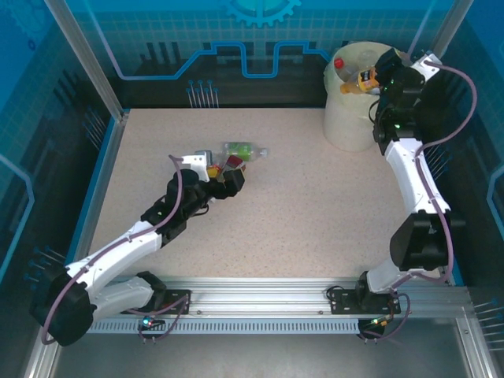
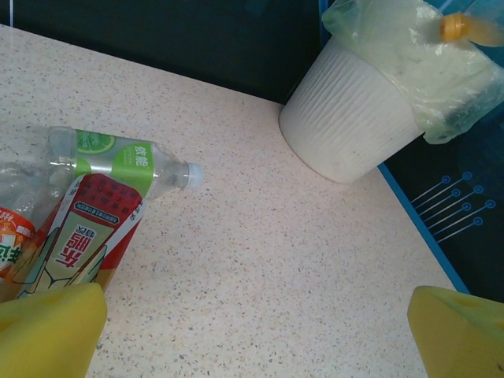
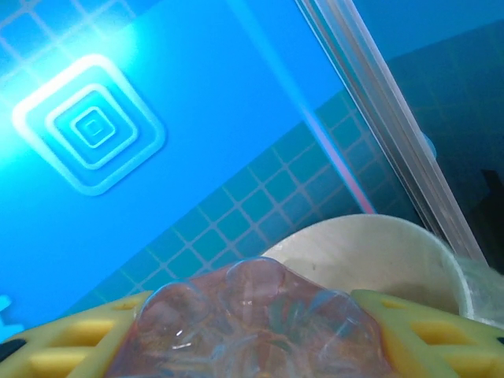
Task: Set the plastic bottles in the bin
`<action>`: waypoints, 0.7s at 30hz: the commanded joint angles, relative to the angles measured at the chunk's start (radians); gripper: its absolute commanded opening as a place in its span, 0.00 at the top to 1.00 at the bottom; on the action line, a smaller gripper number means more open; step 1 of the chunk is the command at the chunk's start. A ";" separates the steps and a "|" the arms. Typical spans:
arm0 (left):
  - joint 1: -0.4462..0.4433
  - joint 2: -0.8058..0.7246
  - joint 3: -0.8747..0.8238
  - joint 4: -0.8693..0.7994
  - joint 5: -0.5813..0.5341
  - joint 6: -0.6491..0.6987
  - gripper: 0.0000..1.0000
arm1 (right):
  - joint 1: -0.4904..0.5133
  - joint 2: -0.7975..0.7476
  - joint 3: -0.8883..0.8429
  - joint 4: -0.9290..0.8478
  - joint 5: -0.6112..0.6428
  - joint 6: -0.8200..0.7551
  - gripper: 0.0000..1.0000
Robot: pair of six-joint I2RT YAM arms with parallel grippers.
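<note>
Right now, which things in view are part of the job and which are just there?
Job: held bottle in right gripper; bin; green-label bottle, red-label bottle, orange-label bottle on table.
Not job: blue wall panel, aluminium frame post.

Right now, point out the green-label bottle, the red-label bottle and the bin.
green-label bottle [image 2: 130,161]: left wrist view, on its green label.
red-label bottle [image 2: 90,236]: left wrist view, on its red label.
bin [image 2: 346,126]: left wrist view, on its ribbed white wall.
</note>
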 commanded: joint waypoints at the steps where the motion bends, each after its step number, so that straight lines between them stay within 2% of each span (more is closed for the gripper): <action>1: 0.008 -0.002 0.000 -0.024 -0.031 -0.010 0.01 | -0.023 0.004 0.080 0.074 -0.063 0.072 0.55; 4: 0.015 -0.002 -0.016 -0.010 -0.044 -0.017 0.01 | -0.024 -0.011 0.113 0.043 -0.141 0.046 0.55; 9: 0.025 0.025 -0.001 -0.009 -0.024 -0.024 0.01 | -0.058 0.004 0.119 0.084 -0.040 0.053 0.55; 13: 0.025 0.054 0.004 0.004 -0.022 -0.032 0.01 | -0.061 0.064 0.151 0.059 0.041 -0.036 0.55; 16: 0.027 0.076 0.009 0.015 -0.014 -0.043 0.01 | -0.038 0.100 0.155 0.059 0.021 -0.140 0.55; 18: 0.027 0.092 0.016 0.014 -0.004 -0.046 0.01 | -0.010 0.119 0.190 -0.003 0.031 -0.189 0.55; 21: 0.027 0.111 0.025 0.010 0.005 -0.047 0.01 | 0.014 0.151 0.254 -0.117 -0.031 -0.241 0.54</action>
